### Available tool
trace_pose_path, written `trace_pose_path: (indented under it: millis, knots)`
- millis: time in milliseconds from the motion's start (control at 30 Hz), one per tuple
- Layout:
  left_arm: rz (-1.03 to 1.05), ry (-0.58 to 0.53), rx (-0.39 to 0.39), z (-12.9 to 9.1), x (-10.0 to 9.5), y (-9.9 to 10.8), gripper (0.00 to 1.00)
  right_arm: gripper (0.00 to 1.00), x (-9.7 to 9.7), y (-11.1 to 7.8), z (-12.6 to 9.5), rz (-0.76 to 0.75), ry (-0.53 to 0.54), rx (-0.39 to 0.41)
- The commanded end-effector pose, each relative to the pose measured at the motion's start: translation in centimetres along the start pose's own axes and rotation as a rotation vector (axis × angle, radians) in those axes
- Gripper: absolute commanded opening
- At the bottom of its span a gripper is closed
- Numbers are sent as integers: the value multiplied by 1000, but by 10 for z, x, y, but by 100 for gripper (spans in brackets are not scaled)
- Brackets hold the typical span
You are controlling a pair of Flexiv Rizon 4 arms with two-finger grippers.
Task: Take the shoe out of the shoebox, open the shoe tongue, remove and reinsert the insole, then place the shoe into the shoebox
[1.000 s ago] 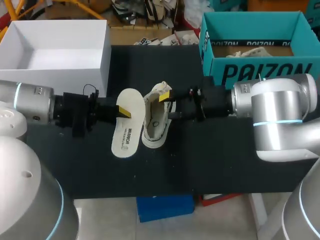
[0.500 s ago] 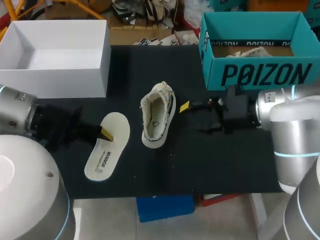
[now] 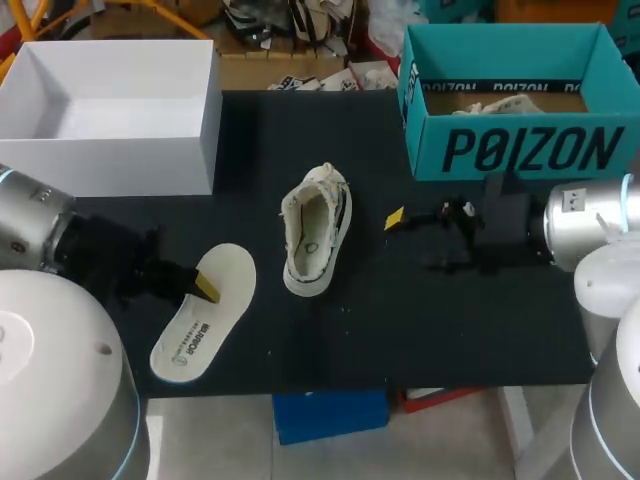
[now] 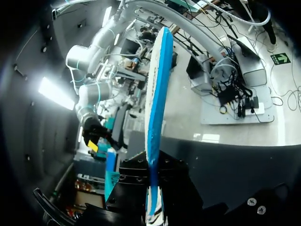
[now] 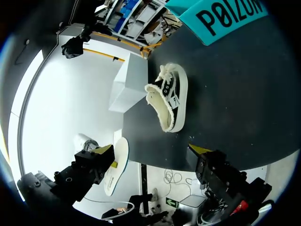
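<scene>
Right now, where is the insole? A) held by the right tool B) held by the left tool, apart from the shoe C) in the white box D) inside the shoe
B: the left tool is shut on the insole, clear of the shoe.

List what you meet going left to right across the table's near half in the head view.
Insole in the left claw → shoe → right claw, open.
</scene>
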State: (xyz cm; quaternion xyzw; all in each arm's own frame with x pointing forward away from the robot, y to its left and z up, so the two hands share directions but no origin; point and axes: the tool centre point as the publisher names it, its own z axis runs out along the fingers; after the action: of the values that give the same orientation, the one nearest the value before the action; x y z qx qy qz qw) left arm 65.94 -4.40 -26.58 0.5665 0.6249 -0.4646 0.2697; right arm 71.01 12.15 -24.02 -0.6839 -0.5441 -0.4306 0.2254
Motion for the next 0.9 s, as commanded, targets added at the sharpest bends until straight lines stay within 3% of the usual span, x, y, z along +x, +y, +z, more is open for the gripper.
trace_pose_path:
  millis: [33, 233, 500, 900]
  knots:
    - [-5, 43, 42, 9, 2, 9, 0, 100, 0, 1, -8, 1, 0, 9]
    - [-42, 157, 127, 23, 13, 27, 0, 100, 0, 1, -8, 1, 0, 9]
    - [-42, 209, 203, 37, 16, 56, 0, 100, 0, 1, -8, 1, 0, 9]
    - [-40, 224, 227, 67, 10, 94, 0, 100, 0, 1, -8, 1, 0, 9]
